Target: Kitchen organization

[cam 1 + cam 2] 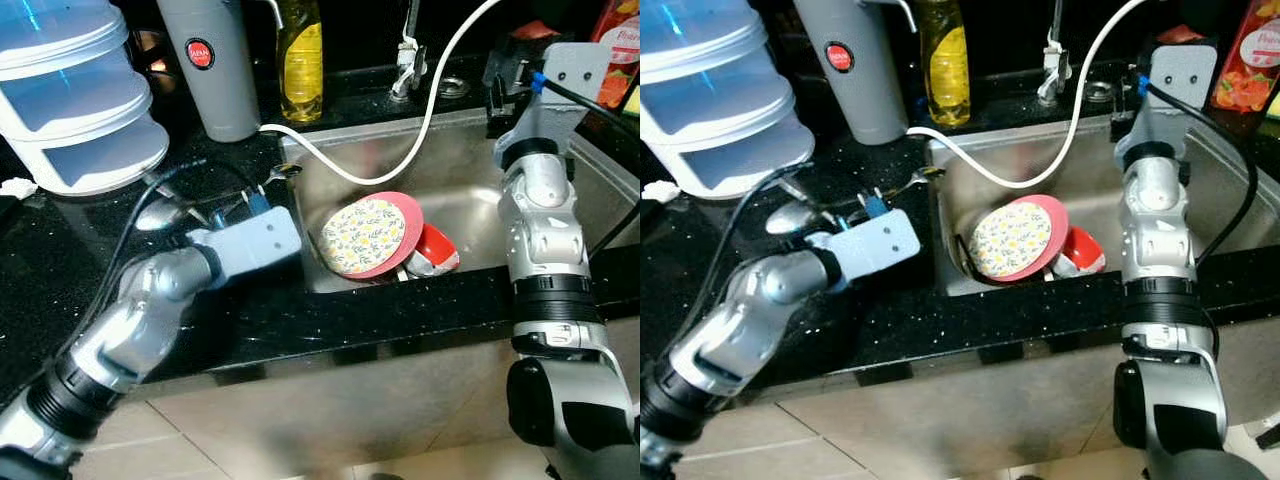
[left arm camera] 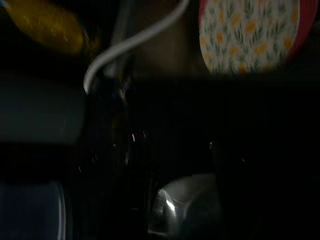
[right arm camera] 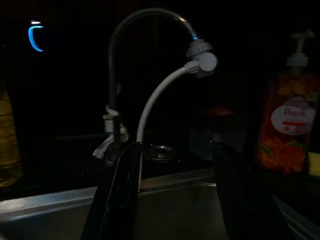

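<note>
A floral plate (image 1: 362,236) leans on a pink plate (image 1: 410,222) inside the steel sink (image 1: 400,126), with a red bowl (image 1: 436,250) beside them. A shiny spoon (image 1: 158,213) lies on the black counter left of the sink. My left gripper (image 1: 213,212) reaches over the counter right next to the spoon, its fingers hidden behind the wrist block. The dark left wrist view shows the spoon (image 2: 186,204) close below. My right gripper (image 3: 175,150) is open above the sink's right side, facing the faucet (image 3: 145,20), with nothing between its fingers.
A white hose (image 1: 425,125) runs from the faucet across the sink onto the counter. A grey jug (image 1: 215,65), a yellow soap bottle (image 1: 300,60) and stacked plastic containers (image 1: 75,100) stand at the back left. A peach soap bottle (image 3: 290,125) stands back right.
</note>
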Robot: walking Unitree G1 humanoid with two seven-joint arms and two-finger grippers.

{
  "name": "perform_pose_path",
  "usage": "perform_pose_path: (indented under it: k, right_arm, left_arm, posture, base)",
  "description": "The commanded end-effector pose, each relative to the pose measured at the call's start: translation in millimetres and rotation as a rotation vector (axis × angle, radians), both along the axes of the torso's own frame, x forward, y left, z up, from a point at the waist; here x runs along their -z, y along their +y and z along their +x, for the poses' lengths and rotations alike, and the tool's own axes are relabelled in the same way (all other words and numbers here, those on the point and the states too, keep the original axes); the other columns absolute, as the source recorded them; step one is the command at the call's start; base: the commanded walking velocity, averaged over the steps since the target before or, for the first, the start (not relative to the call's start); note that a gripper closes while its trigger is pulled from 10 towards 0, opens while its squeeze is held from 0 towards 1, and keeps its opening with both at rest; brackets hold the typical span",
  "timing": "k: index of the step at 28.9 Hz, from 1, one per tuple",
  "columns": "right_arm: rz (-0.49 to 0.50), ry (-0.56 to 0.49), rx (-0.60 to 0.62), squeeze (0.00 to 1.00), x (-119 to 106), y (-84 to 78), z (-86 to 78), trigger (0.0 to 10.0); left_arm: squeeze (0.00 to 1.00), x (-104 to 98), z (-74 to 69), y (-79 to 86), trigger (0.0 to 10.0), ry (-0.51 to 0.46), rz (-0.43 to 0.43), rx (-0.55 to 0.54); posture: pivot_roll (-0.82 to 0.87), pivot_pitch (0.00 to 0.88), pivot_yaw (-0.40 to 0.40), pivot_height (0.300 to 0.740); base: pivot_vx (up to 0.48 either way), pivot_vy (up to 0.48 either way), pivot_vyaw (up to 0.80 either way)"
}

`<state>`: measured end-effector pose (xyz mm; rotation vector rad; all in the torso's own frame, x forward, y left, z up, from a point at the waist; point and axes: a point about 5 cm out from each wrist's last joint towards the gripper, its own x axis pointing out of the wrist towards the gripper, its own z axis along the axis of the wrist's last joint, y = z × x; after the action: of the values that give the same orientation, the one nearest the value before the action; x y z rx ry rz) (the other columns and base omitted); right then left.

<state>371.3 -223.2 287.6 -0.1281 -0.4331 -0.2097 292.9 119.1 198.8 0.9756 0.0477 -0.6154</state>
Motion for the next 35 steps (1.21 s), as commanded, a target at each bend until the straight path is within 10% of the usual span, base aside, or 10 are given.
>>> perform_pose_path:
  k: [1,5,17,26,30,31,32,34,35]
  right_arm:
    - [-0.015,-0.012,-0.017,0.0,-7,6.2,0.2,10.0]
    - [-0.02,-0.01,-0.022,0.0,-7,7.9,0.4,10.0]
    - [-0.018,-0.002,-0.026,0.0,-5,9.4,-0.2,10.0]
    - [-0.017,0.003,-0.042,0.0,-5,14.0,2.3,10.0]
    - [-0.018,0.002,-0.045,0.0,-7,14.2,2.9,10.0]
    - [-0.017,0.002,-0.045,0.0,-7,13.8,3.0,10.0]
    - [-0.017,0.003,-0.045,0.0,-6,13.8,3.2,10.0]
    - [-0.017,0.004,-0.045,0.0,-6,13.9,3.3,10.0]
    - [-0.017,0.004,-0.047,0.0,-6,14.6,3.3,10.0]
  left_arm:
    - [0.0,-11,1.9,-2.9,9.8,-0.076,-0.031,-0.008]
    - [0.0,-28,2.1,-19.7,10.0,-0.156,-0.126,0.039]
    - [0.0,2,-9.9,-22.7,10.0,-0.015,-0.056,0.083]
    - [0.0,32,-8.6,-1.2,10.0,0.085,0.046,-0.05]
    - [0.0,40,1.2,10.5,9.0,0.088,0.052,-0.164]
    - [0.0,43,2.6,12.1,7.6,0.091,0.055,-0.177]
    - [0.0,48,5.0,14.0,4.2,0.094,0.065,-0.193]
    - [0.0,51,6.5,15.3,4.2,0.096,0.072,-0.203]
    - [0.0,54,8.8,17.6,2.0,0.104,0.058,-0.236]
  posture:
    - [0.02,0.0,0.062,0.74]
    - [0.02,0.0,0.058,0.74]
    - [0.01,0.0,0.059,0.74]
    - [0.02,0.0,0.049,0.74]
    - [0.02,0.0,0.048,0.74]
    - [0.02,0.0,0.045,0.74]
    - [0.02,0.0,0.044,0.74]
    - [0.02,0.0,0.044,0.74]
    - [0.02,0.0,0.042,0.74]
  base:
    - [0.0,0.0,0.0]
    - [0.0,0.0,0.0]
    - [0.0,0.0,0.0]
    - [0.0,0.0,0.0]
    - [0.0,0.0,0.0]
    - [0.0,0.0,0.0]
    - [0.0,0.0,0.0]
    - [0.0,0.0,0.0]
    - [0.0,0.0,0.0]
